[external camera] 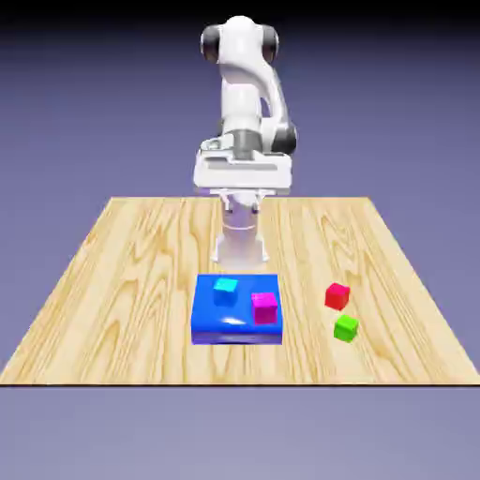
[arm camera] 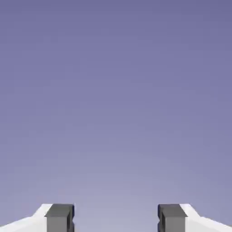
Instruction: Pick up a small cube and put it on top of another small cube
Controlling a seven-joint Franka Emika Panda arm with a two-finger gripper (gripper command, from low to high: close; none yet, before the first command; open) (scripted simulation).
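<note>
The small bright green cube (external camera: 346,327) lies on the wooden table near the front, toward the exterior view's right. The small cyan cube (external camera: 225,290) sits on the flat dark blue block (external camera: 211,324), at its back left part. My gripper (external camera: 242,180) hangs high above the table's far side, well behind and above both cubes. In the hand view the gripper (arm camera: 116,218) stands open, its two grey fingertips (arm camera: 60,217) wide apart with only the blue-violet backdrop between them. No cube shows in the hand view.
A magenta cube (external camera: 264,307) rests on the blue block beside the cyan cube. A red cube (external camera: 337,296) lies on the table (external camera: 112,281) just behind the green one. The arm's base column rises right behind the block.
</note>
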